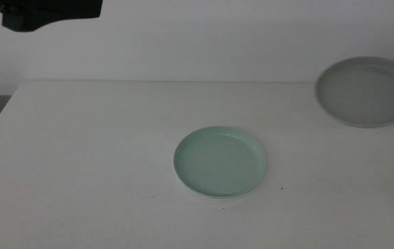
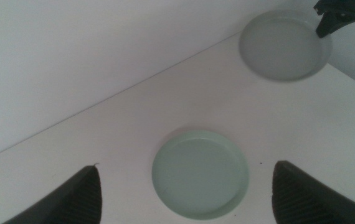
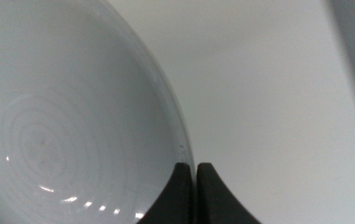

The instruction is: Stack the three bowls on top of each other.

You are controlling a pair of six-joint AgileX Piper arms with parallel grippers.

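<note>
Your right hand (image 3: 195, 186) is clenched on the rim of the grey bowl (image 1: 366, 90) near the tabletop's (image 1: 79, 152) far right corner; judging it light, stiff and slick, keep that edge pinch.

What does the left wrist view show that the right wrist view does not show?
Only the left wrist view shows the green bowl on the table, framed by the wide-open left gripper, and the whole grey bowl with the right gripper at its rim. Only the right wrist view shows the ring marks inside the grey bowl and the right gripper's jaws closed on its rim. Both views show the grey bowl and the right gripper.
</note>
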